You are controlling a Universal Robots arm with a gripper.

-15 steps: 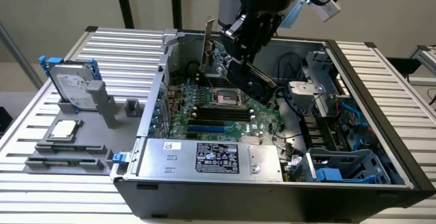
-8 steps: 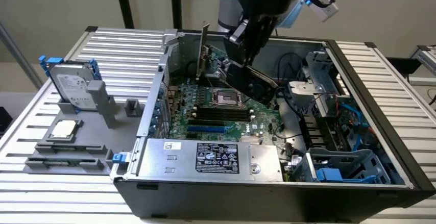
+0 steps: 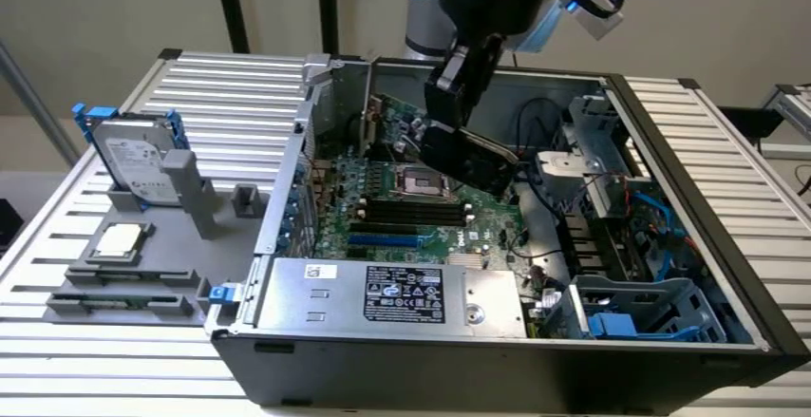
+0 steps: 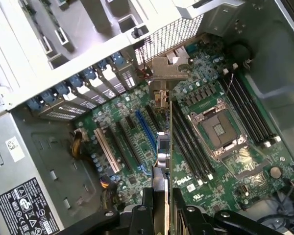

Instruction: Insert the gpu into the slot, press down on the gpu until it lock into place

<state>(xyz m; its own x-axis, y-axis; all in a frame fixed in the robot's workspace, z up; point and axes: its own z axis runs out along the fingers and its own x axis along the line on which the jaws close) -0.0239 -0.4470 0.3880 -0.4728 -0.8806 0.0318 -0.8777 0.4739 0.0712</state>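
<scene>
While clamped in the gripper [image 3: 447,123], the gpu [image 3: 469,158] hangs tilted above the motherboard [image 3: 367,210]. Lower edge clear of the blue slot [image 3: 384,240]. Silver bracket [image 4: 169,73] near the case's [image 3: 709,210] rear wall. Open air beneath.

So we've got the gpu [image 3: 472,158] hanging tilted above the motherboard [image 3: 438,222], black cover face showing, clamped in the hand [image 4: 160,208]. From the wrist we see it edge-on, with the silver bracket [image 4: 169,68] at its far end. The slot [image 3: 384,240] is a long bright-blue strip lying flat on the board. The card is turned at an angle to it, off to one side, not seated yet.
</scene>
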